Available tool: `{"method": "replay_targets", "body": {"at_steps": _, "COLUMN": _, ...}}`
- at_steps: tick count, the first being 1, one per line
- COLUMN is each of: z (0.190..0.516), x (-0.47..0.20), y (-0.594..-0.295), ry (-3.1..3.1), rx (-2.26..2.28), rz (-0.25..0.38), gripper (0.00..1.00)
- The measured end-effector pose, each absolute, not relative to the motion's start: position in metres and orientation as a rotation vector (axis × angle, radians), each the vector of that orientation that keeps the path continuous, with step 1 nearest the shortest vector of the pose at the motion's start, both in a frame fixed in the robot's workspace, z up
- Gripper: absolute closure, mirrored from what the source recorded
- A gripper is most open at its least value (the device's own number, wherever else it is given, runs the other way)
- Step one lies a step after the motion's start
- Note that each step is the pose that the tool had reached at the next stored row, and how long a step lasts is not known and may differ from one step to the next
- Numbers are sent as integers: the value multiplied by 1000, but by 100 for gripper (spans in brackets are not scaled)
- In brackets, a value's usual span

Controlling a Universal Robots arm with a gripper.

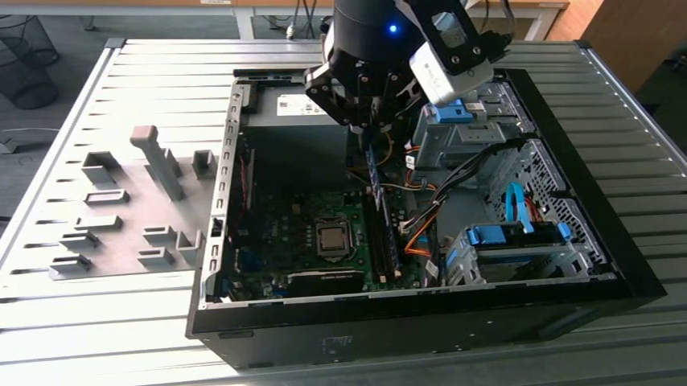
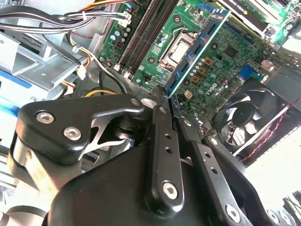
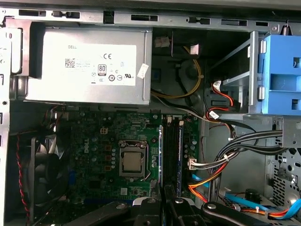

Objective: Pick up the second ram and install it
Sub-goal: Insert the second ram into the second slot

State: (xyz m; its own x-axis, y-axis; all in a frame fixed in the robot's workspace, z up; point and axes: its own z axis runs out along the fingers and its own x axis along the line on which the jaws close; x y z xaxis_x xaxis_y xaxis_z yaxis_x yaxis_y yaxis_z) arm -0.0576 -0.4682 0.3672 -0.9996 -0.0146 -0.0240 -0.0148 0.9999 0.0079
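Your claw (image 2: pixel 165 101) is closed on the second ram (image 2: pixel 197 49), a blue stick held on edge above the motherboard (image 3: pixel 103 136) inside the open computer case (image 1: pixel 601 209).

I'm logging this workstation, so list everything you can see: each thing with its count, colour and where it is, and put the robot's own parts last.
Computer case: one, black, open, lying on the slatted table.
Table: one, grey metal slats, under the case.
Holder blocks: several, grey, on the table at the exterior view's left of the case.
Motherboard: one, green, on the case floor.
Processor socket: one, silver, mid-board.
Power supply: one, grey, at the case's end wall.
Fan: one, black, beside the board.
Drive bracket: blue, beside the power supply.
Cables: a bundle, black, orange and red, beside the memory slots.
Second ram: one, blue, held on edge above the board.
Gripper: one, black, shut on the ram's end.
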Motion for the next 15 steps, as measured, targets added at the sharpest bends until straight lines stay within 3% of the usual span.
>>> {"method": "replay_targets", "body": {"at_steps": 15, "z": 360, "x": -58, "y": -468, "ry": 3118, "rx": -23, "rz": 13, "gripper": 86}}
